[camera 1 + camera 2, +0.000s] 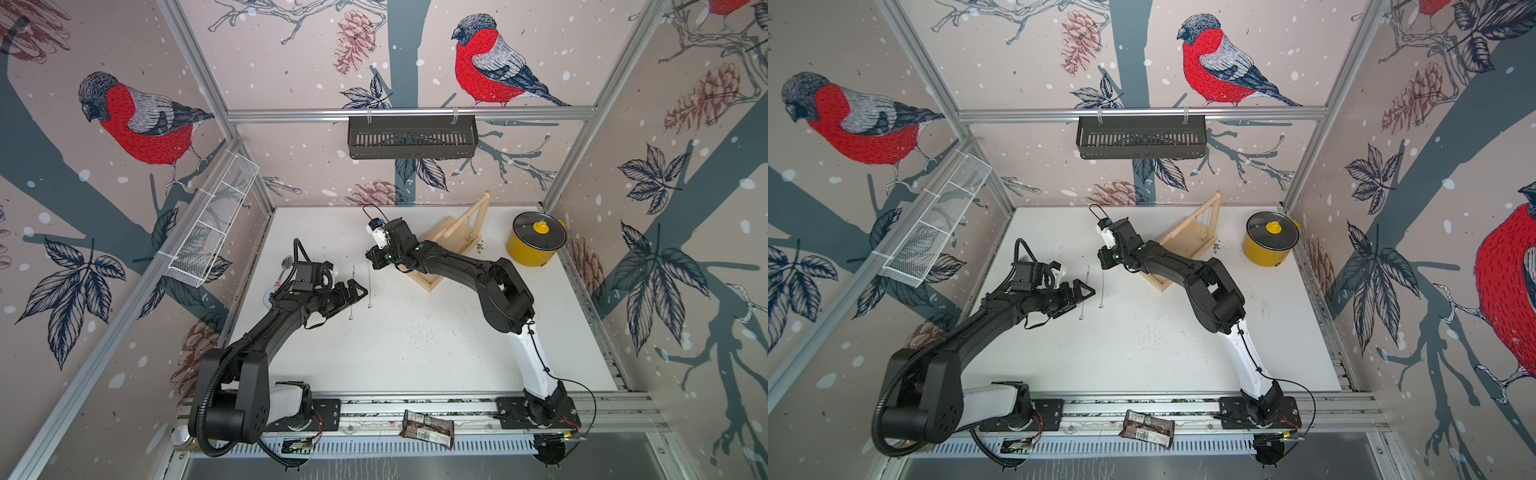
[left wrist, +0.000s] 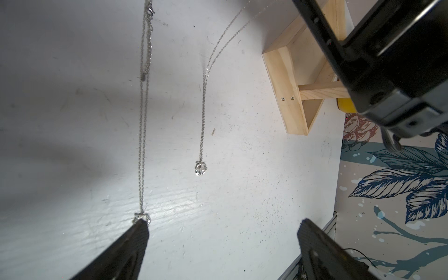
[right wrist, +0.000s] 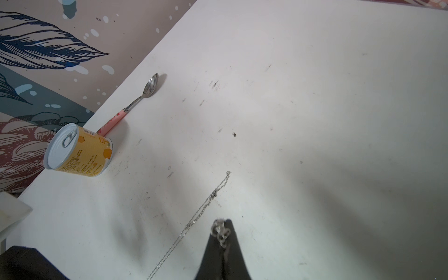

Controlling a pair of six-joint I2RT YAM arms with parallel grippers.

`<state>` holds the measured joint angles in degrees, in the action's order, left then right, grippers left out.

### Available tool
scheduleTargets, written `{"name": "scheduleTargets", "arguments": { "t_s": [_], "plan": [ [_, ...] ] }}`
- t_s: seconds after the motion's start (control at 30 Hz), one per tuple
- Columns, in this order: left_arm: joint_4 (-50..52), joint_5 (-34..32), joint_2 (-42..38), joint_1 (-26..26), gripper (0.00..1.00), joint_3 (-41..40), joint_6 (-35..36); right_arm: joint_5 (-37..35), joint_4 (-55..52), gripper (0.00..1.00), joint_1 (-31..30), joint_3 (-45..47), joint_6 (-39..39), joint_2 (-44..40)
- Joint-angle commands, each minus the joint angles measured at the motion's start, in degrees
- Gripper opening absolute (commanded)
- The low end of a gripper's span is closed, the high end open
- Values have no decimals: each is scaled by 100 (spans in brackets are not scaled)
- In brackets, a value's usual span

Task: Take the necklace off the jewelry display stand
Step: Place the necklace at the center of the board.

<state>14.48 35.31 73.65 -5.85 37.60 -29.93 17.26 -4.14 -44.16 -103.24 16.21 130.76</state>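
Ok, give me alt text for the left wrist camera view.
A silver necklace stretches across the white table, its pendant beside a fingertip of the open left gripper. A second necklace trails toward the right arm beside the wooden jewelry display stand.

Arms on my rig, itemised:
- left arm [image 1: 266,328] and right arm [image 1: 465,266]: matte black upper links on glossy white lower segments, with small green dots at the joints.
- Left: ribbed black conduit [image 1: 209,386].
- Right: thin black cable [image 1: 535,345] along the white link.
- Bases: black mounting plates [image 1: 328,413], screwed down.
- left gripper [image 2: 224,223]: black wedge-shaped fingers with textured faces.
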Motion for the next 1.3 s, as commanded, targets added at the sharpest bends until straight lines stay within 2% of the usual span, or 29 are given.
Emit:
{"name": "scheduleTargets", "arguments": {
  "t_s": [0.0,1.27],
  "plan": [
    [-64,14,9,5,97,-13,56,-63,-14,3,17,-120,-104,110],
    [-131,112,168,5,97,-41,76,131,-189,4,266,-1064,-92,1187]
  ]
}}
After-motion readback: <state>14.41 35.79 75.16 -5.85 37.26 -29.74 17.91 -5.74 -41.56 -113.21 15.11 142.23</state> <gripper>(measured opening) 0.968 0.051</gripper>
